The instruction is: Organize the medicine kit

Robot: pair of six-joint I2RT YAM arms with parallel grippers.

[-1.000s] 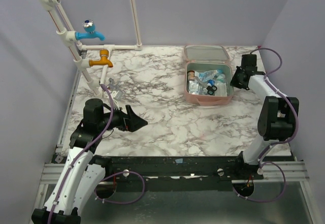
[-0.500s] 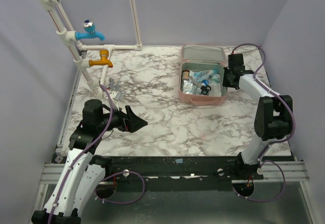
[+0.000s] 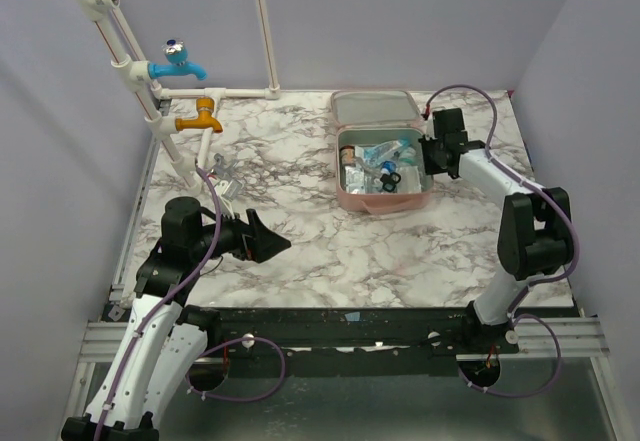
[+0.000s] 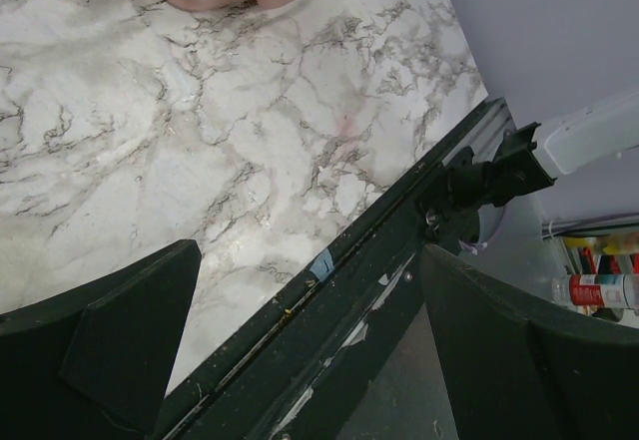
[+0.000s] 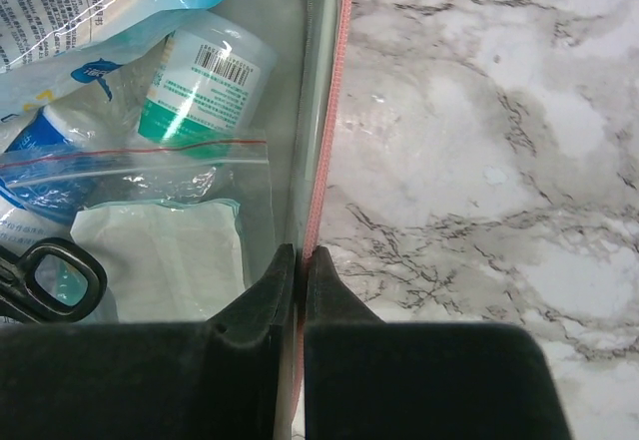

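2 fingers of the right gripper (image 5: 300, 255) pinch together on the right wall of the open medicine kit (image 3: 385, 204), lying toward the back, slightly right-of-centre on the marble table (image 3: 300, 161), likely to drag it, while the left gripper (image 3: 270, 244) hangs spread wide, empty, near-left.

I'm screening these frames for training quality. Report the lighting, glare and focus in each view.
Top external: even, soft light, faint shadows, medicine kit sharp. Left wrist: marble table crisp; the open left gripper is underexposed, its fingers dark and featureless. Right wrist: the right gripper, shut on the kit's wall, is a black mass; the clear bag hazes what lies under it.
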